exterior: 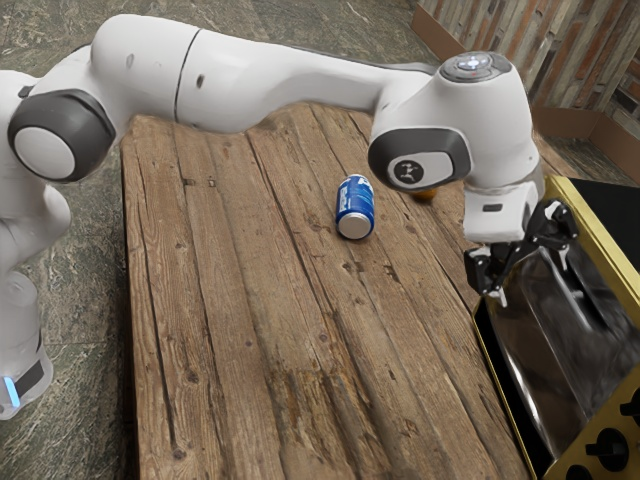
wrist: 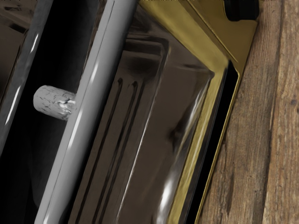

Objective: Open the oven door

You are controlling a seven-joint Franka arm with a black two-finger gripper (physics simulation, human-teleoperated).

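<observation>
Oven door (exterior: 550, 370) at worktop (exterior: 270, 300), beside jaws; ajar or closed, cannot tell | jaws (exterior: 533, 280) spread apart, clamped on nothing | handle (wrist: 93, 93) close ahead | reach apparently nearly done; grip, pull left to do

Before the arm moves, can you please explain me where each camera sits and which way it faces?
Exterior view: at the arm's side, looking down on the table, blue can and oven; it shows the white arm and its open tool.
Wrist view: on the arm's end, facing the oven's grey bar.
Shared: oven and wooden table.
</observation>
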